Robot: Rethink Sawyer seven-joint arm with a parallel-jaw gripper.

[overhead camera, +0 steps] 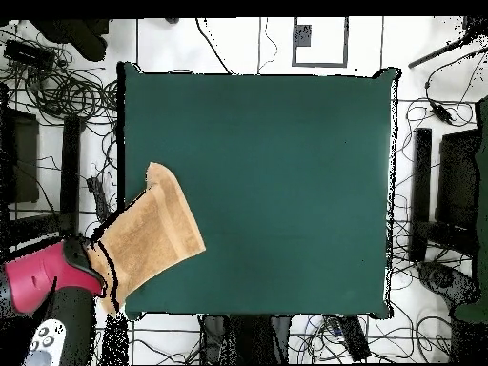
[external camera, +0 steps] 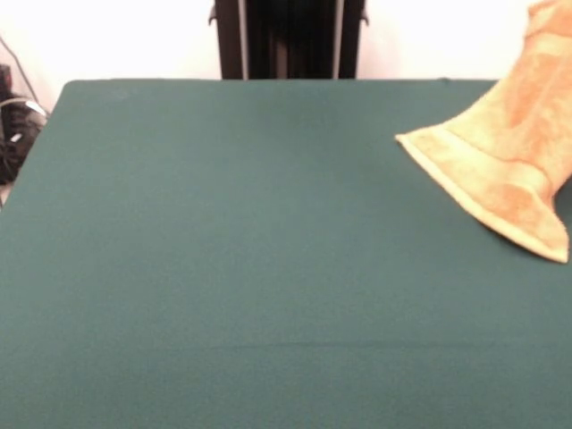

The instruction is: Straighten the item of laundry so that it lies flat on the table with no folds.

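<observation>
The orange-tan towel [external camera: 509,152] hangs slanting down from the top right corner of the front view. Its wide lower end, with the paler band [external camera: 474,165], is low over the dark green table [external camera: 250,250]; I cannot tell whether it touches. In the overhead view the towel [overhead camera: 152,233] reaches from the table's left edge in over its lower left corner [overhead camera: 286,172]. The red and black arm comes in from the lower left, and my gripper [overhead camera: 95,255] meets the towel's narrow bunched end there, holding it up. The gripper is out of the front view.
The robot's black pedestal [external camera: 288,40] stands behind the table's far edge. Tangled cables [overhead camera: 57,86] and black equipment [overhead camera: 448,181] lie on the floor around the table.
</observation>
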